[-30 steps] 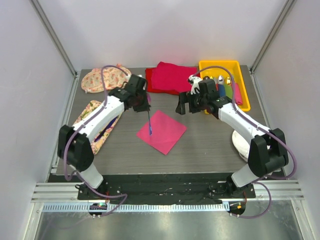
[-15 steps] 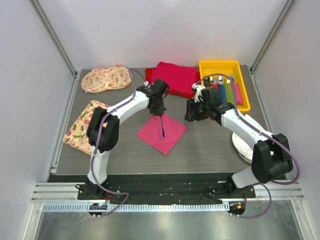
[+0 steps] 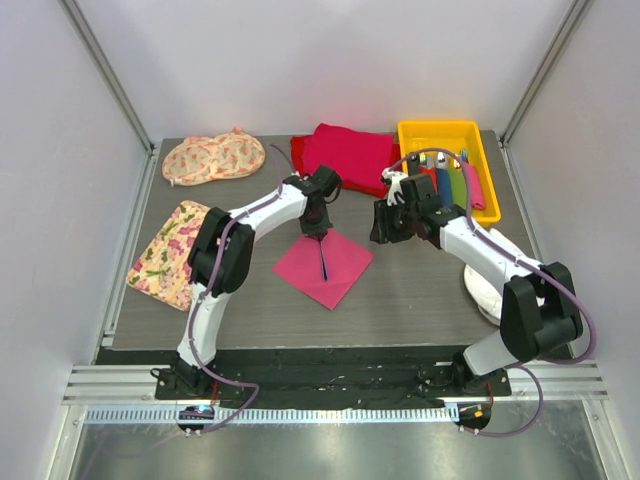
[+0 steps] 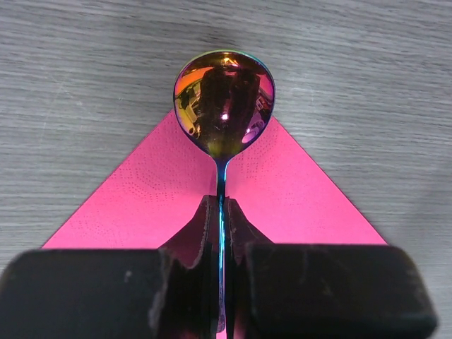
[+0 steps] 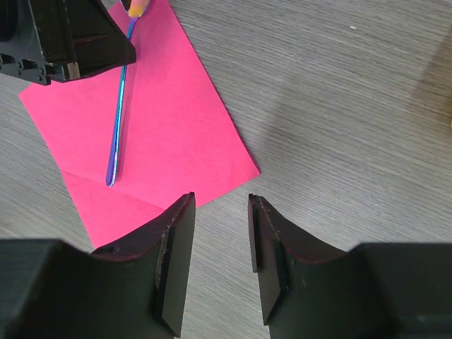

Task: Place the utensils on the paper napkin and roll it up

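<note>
Compared with a second ago, the left arm has come down at the napkin's far corner, and the right gripper's (image 5: pixel 219 233) jaws have drawn closer. They stand apart over the table (image 3: pixel 420 290), empty. The left gripper (image 4: pixel 220 212) clamps the spoon (image 4: pixel 223 106) at its neck. The bowl is at the far corner of the paper napkin (image 3: pixel 345 270), mid-table, with the handle across it. The yellow tray (image 3: pixel 440 128), at the far right corner, holds utensils wrapped in coloured napkins (image 3: pixel 455 185). Red cloth (image 3: pixel 345 155) lies at the far edge and floral mats (image 3: pixel 212 158) lie leftward.

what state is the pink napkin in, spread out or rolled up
Spread out: the paper napkin lies flat as an open diamond on the table, nothing rolled, a spoon across it.
</note>
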